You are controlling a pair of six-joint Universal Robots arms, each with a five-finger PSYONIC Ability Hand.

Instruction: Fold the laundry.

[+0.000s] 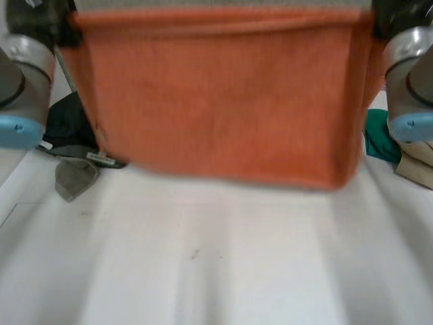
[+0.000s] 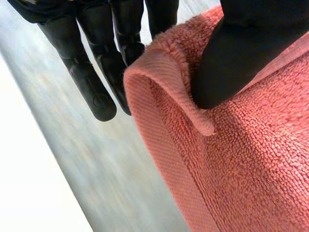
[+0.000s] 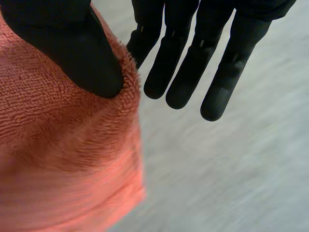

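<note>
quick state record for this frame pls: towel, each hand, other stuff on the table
towel: orange towel, held up, spread between both hands
left hand: left hand, thumb pinching one top corner
right hand: right hand, thumb pinching the other top corner
surface: white table
beside left arm: black garment, grey cloth
beside right arm: green cloth, beige cloth

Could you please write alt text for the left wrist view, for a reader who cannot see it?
The robot's black left hand pinches a top corner of a salmon-orange terry towel between its thumb and its straight fingers. The towel's ribbed hem curls over beside the thumb, and a grey surface lies behind.
</note>
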